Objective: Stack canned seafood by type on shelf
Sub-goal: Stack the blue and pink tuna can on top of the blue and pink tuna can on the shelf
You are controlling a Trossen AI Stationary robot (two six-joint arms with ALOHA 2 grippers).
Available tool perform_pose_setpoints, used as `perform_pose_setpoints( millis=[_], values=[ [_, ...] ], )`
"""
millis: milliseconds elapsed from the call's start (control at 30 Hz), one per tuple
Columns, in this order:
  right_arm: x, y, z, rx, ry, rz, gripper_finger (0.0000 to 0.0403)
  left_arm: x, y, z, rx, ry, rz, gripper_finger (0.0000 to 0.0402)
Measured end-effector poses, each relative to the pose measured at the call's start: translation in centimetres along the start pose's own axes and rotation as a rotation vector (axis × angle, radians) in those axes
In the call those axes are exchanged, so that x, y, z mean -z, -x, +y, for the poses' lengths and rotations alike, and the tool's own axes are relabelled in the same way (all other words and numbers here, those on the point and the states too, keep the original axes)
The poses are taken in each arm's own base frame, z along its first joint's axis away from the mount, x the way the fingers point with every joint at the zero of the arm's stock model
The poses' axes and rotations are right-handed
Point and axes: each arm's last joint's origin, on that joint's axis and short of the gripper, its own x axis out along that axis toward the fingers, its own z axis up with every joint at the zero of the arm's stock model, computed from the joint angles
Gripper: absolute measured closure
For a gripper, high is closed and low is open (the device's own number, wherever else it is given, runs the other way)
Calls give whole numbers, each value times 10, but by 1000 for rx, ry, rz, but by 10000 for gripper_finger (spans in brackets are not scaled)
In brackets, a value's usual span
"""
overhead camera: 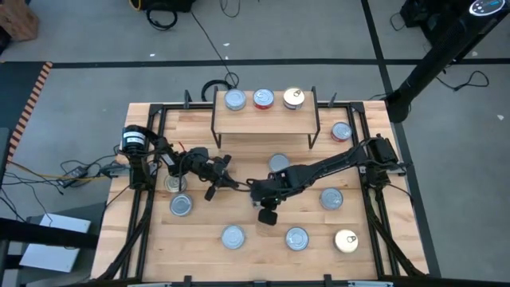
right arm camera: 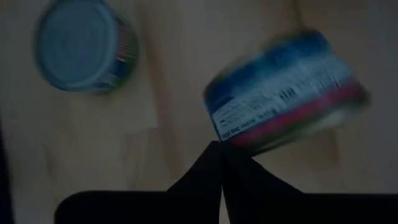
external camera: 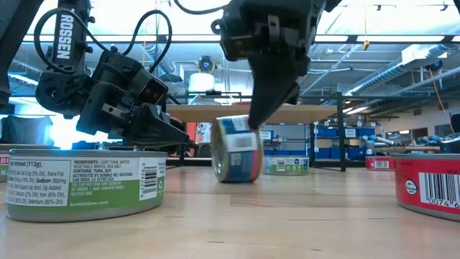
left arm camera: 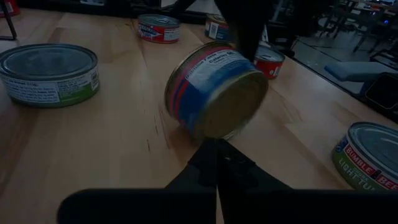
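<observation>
Blue-and-red labelled tin (external camera: 236,149) sits on its edge mid-table, tipped, flat faces sideways; same tin in the left wrist view (left arm camera: 214,89) and blurred in the right wrist view (right arm camera: 287,93). Right gripper (external camera: 264,108) comes down onto its top edge, fingers pinched together to a point, nothing between them; tip touches or sits just at the tin's rim, can't tell which. In the high view the right gripper (overhead camera: 256,190) is at table centre, arm reaching in from the right side. Left gripper (overhead camera: 225,165) is just beside it on the left, fingers closed, empty, tip aimed at the tipped tin and close to it but apart.

Shelf (overhead camera: 264,118) stands at the far edge of the wood slat table (overhead camera: 239,215), light board on black wire legs. Three tins on top in a row: silver-blue tin (overhead camera: 235,100), red-top tin (overhead camera: 264,99), gold-top tin (overhead camera: 293,98). No stacks.

Loose tins flat on the table: one red-top (overhead camera: 341,131) right of the shelf, one silver (overhead camera: 279,163) in front of the shelf, one by the right arm (overhead camera: 331,198), two near the left arm (overhead camera: 181,205), three along the near edge incl. a gold-top (overhead camera: 346,241). Green-label tuna tin (external camera: 83,185) is closest in the low view.
</observation>
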Motion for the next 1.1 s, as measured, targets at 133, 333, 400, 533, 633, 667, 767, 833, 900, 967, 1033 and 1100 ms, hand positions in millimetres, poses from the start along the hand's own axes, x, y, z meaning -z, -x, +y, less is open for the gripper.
perform_pose_setpoints(
  millis=[133, 333, 400, 533, 633, 667, 767, 833, 900, 967, 1033, 1100],
  values=[
    [5, 1, -7, 78, -26, 48, 394, 0, 0, 0, 0, 0, 0, 401],
    [15, 8, -29, 269, -31, 166, 373, 0, 0, 0, 1, 3, 1, 401],
    [15, 9, -31, 270, -1, 179, 364, 0, 0, 0, 1, 3, 1, 401],
    [13, 9, -22, 236, 30, 138, 336, 0, 0, 0, 1, 3, 1, 401],
    [14, 8, -13, 216, 18, 101, 298, 0, 0, 0, 1, 3, 1, 401],
    [14, 7, -10, 208, 11, 86, 284, 0, 0, 0, 1, 3, 1, 401],
    [15, 6, -1, 200, -14, 47, 235, 0, 0, 0, 1, 3, 1, 401],
    [17, 6, 3, 210, -24, 23, 200, 0, 0, 0, 1, 3, 1, 401],
    [18, 6, 7, 240, -31, -6, 167, 0, 0, 0, 1, 3, 1, 401],
    [18, 6, 8, 280, -46, -38, 135, 0, 0, 0, 1, 3, 1, 401],
    [18, 6, 8, 318, -56, -68, 106, 0, 0, 0, 1, 3, 1, 401],
    [17, 7, 8, 341, -72, -94, 81, 0, 0, 0, 1, 3, 1, 401]
  ],
)
